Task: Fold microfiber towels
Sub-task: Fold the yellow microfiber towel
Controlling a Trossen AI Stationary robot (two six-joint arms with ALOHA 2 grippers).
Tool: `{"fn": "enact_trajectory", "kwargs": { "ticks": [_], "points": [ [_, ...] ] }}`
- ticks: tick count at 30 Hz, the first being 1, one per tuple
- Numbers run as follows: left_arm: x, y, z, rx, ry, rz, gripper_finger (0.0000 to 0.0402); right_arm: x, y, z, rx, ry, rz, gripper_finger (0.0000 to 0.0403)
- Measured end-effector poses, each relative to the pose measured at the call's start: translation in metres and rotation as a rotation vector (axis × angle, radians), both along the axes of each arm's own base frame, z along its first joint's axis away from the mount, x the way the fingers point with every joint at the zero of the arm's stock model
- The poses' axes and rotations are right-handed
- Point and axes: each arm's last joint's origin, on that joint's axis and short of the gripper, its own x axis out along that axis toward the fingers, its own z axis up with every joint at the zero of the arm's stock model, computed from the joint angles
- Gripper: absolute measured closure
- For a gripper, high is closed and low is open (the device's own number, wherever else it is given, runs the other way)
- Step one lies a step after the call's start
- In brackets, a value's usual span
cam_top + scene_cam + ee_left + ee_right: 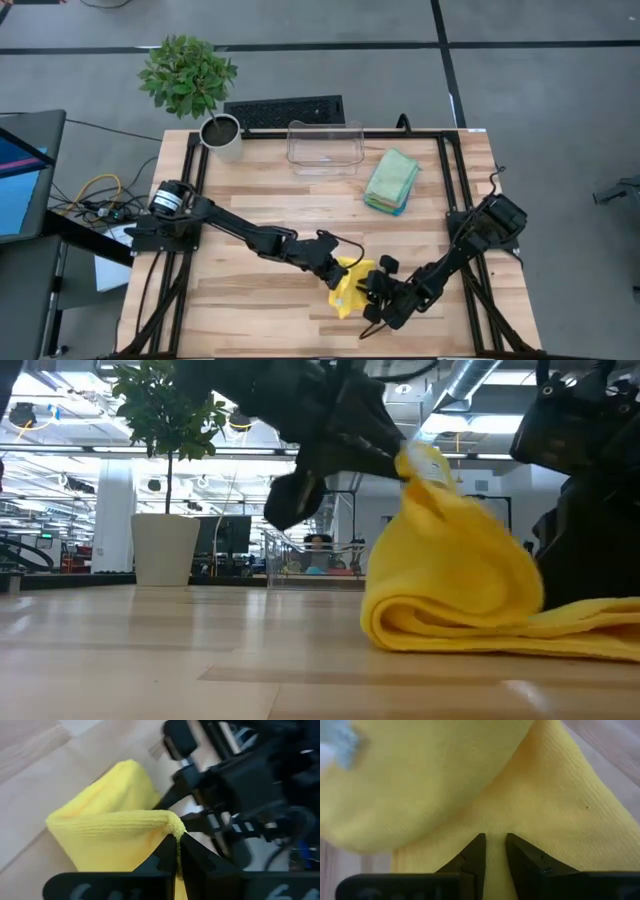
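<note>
while you watched, yellow towel (pixel 349 290) lay half-folded at front of table (pixel 250 200), between both arms. left gripper (pixel 333 272) was clenched on raised towel edge, lifted above lower layer. right gripper (pixel 384 292) sat partly parted, fingers pressed onto flat lower layer; grasp on cloth could not be told. relation to note: fold crease ran roughly front to back, free edge on left gripper's side, lower layer toward right gripper. finished stack (pixel 391 181) lay beside clear bin (pixel 325 146), well apart.
</note>
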Motion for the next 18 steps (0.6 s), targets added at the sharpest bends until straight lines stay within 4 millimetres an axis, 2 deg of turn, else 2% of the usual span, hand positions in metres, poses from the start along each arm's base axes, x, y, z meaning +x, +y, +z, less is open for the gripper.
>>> {"fn": "enact_trajectory", "kwargs": {
  "ticks": [9, 18],
  "points": [
    [0.0045, 0.0036, 0.0067, 0.019, -0.080, 0.058, 0.0397, -0.0001, 0.0001, 0.0001, 0.002, 0.002, 0.002, 0.0301],
    [0.0034, 0.0036, 0.0049, 0.028, -0.064, 0.074, 0.0397, -0.0001, 0.0001, 0.0003, 0.002, 0.002, 0.003, 0.0301]
  ]
}}
